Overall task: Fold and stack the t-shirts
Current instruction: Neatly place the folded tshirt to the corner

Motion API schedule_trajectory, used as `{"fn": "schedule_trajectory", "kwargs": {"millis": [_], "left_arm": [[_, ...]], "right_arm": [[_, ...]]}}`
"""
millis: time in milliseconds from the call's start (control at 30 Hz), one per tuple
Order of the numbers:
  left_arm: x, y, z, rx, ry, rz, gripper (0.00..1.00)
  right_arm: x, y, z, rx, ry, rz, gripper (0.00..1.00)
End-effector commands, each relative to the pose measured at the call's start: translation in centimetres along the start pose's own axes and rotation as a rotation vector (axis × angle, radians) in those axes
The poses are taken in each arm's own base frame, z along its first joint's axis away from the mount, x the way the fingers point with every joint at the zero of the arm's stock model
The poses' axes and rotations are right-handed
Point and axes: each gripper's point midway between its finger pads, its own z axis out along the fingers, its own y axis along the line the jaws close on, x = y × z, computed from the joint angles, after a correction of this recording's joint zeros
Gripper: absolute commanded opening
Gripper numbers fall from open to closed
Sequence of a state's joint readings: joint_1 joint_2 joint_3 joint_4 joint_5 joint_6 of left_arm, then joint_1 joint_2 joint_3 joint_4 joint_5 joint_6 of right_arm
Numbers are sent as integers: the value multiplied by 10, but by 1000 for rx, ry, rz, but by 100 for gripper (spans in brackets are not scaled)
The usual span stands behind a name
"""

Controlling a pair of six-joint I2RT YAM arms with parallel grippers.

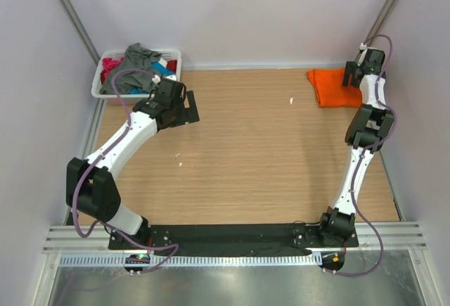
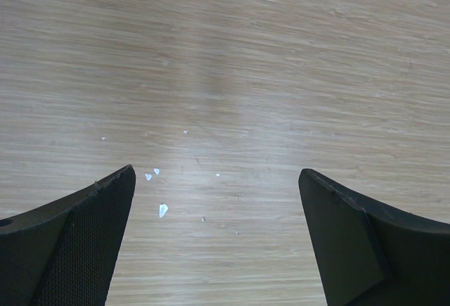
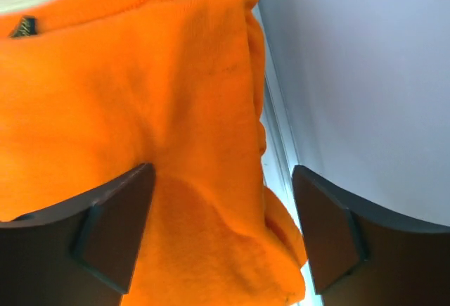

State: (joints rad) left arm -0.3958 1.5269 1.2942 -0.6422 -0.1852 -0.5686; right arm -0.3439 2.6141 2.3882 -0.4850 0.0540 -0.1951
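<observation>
A folded bright orange t-shirt (image 1: 329, 86) lies at the far right corner of the wooden table. My right gripper (image 1: 356, 74) hovers just over its right edge, jaws open. In the right wrist view the orange t-shirt (image 3: 176, 123) fills the frame between the open fingers (image 3: 116, 228), next to the wall. A dark grey t-shirt (image 1: 137, 60), a red-pink one (image 1: 110, 67) and a teal-blue one (image 1: 163, 71) lie heaped in the white basket (image 1: 176, 55) at far left. My left gripper (image 1: 184, 109) is open and empty over bare wood (image 2: 225, 95) near the basket.
Grey walls close in the table on the left, back and right. Small white specks (image 2: 162, 209) dot the wood under the left gripper. A white fleck (image 1: 291, 100) lies left of the orange shirt.
</observation>
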Motion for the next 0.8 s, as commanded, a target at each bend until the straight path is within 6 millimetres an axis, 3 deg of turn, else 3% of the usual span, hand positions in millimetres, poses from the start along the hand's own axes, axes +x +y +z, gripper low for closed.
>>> {"fn": "schedule_trajectory", "kwargs": {"millis": [0, 67, 100, 167, 200, 267, 300, 367, 400, 433, 467, 500, 533, 567, 600, 633, 667, 700, 733, 767], "left_arm": [[-17, -7, -17, 47, -56, -22, 100], [-20, -4, -23, 45, -74, -13, 100], [-25, -4, -31, 47, -101, -12, 100], [-30, -1, -40, 49, -125, -3, 99], [-32, 0, -44, 48, -140, 1, 100], [-39, 4, -60, 52, -187, 2, 100], [-40, 5, -65, 56, -202, 3, 99], [-44, 11, -81, 56, -245, -10, 100], [-45, 14, -88, 57, -261, -18, 100], [-46, 15, -100, 73, -290, -27, 100], [-40, 20, -102, 71, -289, -30, 100], [-39, 21, -107, 76, -299, -47, 100], [-36, 25, -111, 74, -305, -59, 99], [-30, 31, -119, 79, -321, -69, 100], [-27, 33, -122, 84, -327, -87, 100], [-24, 36, -127, 87, -337, -100, 100], [-17, 42, -133, 88, -351, -113, 100], [-13, 46, -136, 90, -358, -132, 100], [-3, 52, -133, 75, -346, -141, 100], [-3, 59, -142, 72, -383, -166, 100]], "right_arm": [[-105, -19, -83, 39, -232, 37, 89], [-124, -31, -111, 82, -265, 60, 100], [-150, -39, -149, 103, -331, 72, 100], [-164, -43, -183, 112, -369, 97, 100], [-183, -46, -222, 106, -432, 110, 100], [-187, -44, -252, 80, -460, 156, 100], [-201, -41, -293, 41, -525, 167, 100], [-188, -29, -307, -15, -505, 227, 100], [-173, -14, -308, -87, -473, 238, 100], [-174, -12, -336, -108, -501, 264, 100], [-166, -8, -345, -129, -490, 285, 100], [-140, 3, -334, -158, -421, 345, 100], [-137, 9, -362, -202, -448, 363, 100], [-126, 17, -366, -234, -434, 378, 100], [-92, 30, -350, -266, -349, 421, 100], [-80, 37, -355, -298, -336, 430, 100], [-74, 44, -373, -342, -360, 431, 100], [-61, 51, -377, -364, -346, 435, 100], [-26, 59, -362, -374, -272, 451, 100], [-23, 62, -379, -384, -320, 452, 100]]}}
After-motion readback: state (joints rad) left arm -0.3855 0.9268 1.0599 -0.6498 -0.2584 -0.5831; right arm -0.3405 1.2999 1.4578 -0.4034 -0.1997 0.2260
